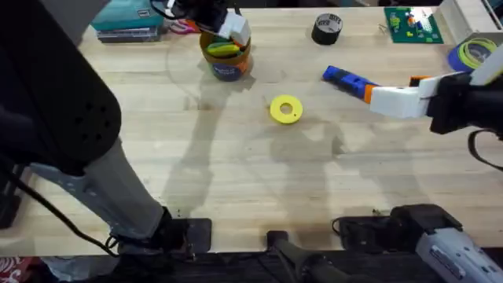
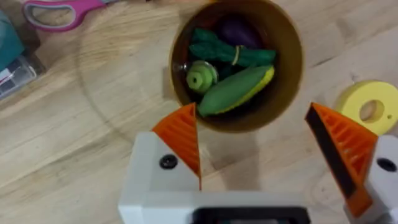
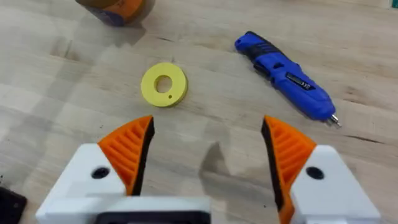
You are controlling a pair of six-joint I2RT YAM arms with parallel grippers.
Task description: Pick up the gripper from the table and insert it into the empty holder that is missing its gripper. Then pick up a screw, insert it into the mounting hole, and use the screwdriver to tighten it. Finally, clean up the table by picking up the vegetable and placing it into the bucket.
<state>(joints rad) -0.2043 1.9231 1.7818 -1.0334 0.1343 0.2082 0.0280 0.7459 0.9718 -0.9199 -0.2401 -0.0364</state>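
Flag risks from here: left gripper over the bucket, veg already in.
1. The left gripper hangs open right over the bucket; a low or sideways retreat could catch the rim and tip it.
2. The vegetable lies on top of the other pieces, so a tip would spill it.
3. The right gripper could nudge the screwdriver.

Yellow-and-green vegetable (image 2: 239,90) in yellow-brown bucket (image 2: 283,93); blue screwdriver (image 3: 286,76); yellow spool (image 3: 163,84); pink-handled scissors (image 2: 59,11).
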